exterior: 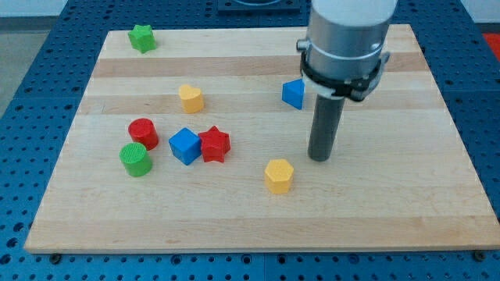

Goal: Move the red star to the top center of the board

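One red star is found left of centre, touching the blue cube; my tip is held well right, jawless, unengaged.

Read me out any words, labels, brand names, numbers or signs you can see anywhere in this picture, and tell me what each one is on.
None: no readable text anywhere in this view.
The wooden board is bare wood grain.
The blocks, such as the red star and the blue cube, carry no marks.
The arm's grey housing and the rod down to my tip show no label.
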`<state>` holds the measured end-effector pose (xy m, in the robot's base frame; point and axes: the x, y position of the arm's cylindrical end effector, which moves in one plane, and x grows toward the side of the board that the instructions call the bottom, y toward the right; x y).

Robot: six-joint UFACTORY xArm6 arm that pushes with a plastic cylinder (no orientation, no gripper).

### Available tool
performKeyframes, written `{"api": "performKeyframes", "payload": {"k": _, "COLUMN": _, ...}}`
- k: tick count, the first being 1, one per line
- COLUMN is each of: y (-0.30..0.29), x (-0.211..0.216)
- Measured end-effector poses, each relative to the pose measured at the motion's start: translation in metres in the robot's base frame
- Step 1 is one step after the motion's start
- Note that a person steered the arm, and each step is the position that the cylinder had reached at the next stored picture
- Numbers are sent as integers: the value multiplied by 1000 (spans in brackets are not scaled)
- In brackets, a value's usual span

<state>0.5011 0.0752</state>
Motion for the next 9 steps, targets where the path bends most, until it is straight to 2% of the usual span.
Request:
{"api": "performKeyframes", "payload": {"k": 2, "y": -85, "x": 9}}
{"api": "performKeyframes", "payload": {"k": 5, "y": -165, "x": 14}}
{"api": "performKeyframes", "payload": {"k": 8, "y": -137, "x": -60}}
{"api": "performKeyframes", "payload": {"k": 9, "y": -135, "x": -63}}
